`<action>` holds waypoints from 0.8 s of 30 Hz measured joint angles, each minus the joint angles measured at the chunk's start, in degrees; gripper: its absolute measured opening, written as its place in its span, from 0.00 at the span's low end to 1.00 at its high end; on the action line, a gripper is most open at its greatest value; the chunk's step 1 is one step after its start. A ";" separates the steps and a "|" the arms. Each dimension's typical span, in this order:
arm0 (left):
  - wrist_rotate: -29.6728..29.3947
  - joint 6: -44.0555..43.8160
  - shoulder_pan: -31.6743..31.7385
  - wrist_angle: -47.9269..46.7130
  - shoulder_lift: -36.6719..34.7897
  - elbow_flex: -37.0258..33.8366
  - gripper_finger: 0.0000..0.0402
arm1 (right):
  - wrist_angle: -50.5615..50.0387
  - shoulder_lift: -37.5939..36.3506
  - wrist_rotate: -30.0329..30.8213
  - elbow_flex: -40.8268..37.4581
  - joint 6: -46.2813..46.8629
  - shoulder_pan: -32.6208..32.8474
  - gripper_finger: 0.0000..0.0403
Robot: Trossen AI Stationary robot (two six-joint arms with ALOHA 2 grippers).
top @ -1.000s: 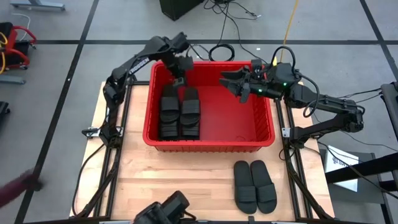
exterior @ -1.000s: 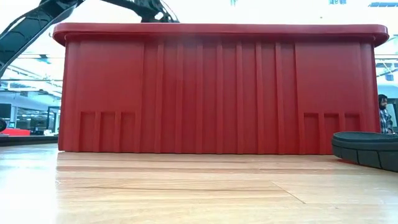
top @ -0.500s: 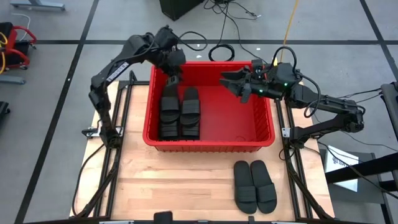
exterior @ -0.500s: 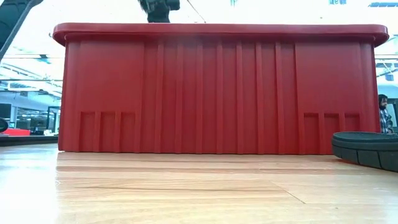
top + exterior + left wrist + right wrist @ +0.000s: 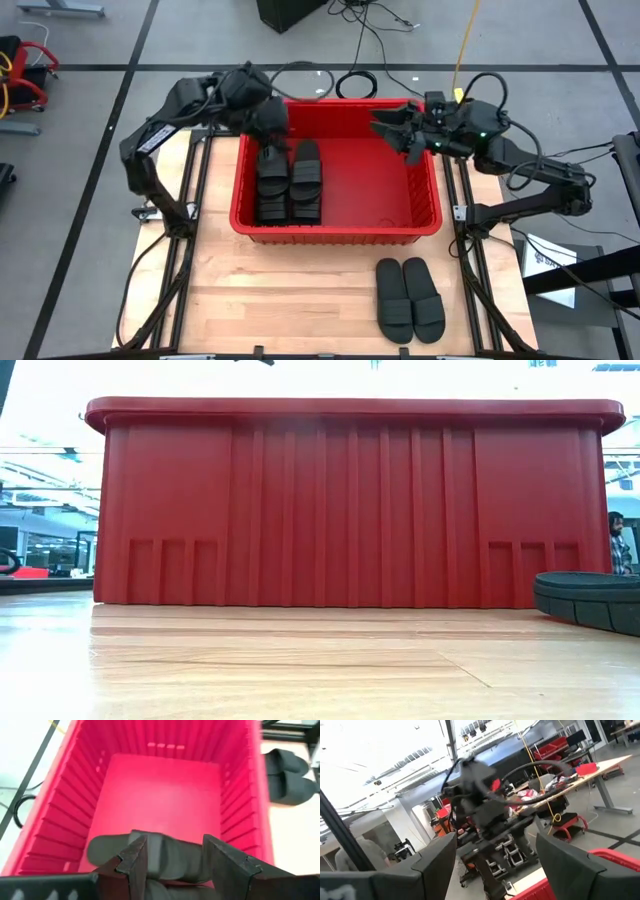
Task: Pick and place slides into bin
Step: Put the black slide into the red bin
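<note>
Two slides (image 5: 408, 299) lie side by side on the table in front of the bin (image 5: 372, 231) — heels toward it, nearer the right arm. Four are stacked inside. The right gripper (image 5: 398, 128) is spread empty over the far rim; the left gripper (image 5: 175, 865) is likewise spread.

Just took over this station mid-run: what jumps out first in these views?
The big red bin fills the table's middle, with four black slides stacked along its left side. Two more slides lie on the wooden table in front of it, toward the right. The left gripper hangs open above the bin's back-left corner, and the right gripper open above its back-right rim.
</note>
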 joint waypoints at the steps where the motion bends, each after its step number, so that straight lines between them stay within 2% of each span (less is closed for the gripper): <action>1: -0.91 -0.77 -1.47 0.00 -0.53 0.00 0.46 | -0.80 -0.61 -0.05 0.00 0.04 0.00 0.66; 7: -7.37 -6.52 -10.63 0.29 -2.00 -0.02 0.46 | -6.55 -4.12 -4.37 0.00 2.61 0.21 0.66; 13: -12.30 -11.37 -17.79 0.33 -1.97 -0.02 0.46 | -17.53 -6.51 -6.15 0.00 2.89 4.90 0.66; 19: -16.05 -13.33 -21.61 0.38 -1.56 -0.04 0.46 | -24.38 -6.91 -8.36 0.00 4.31 10.76 0.66; 24: -16.34 -14.04 -22.62 0.39 -1.67 -0.07 0.46 | -31.63 -6.13 -9.38 0.00 5.66 15.92 0.66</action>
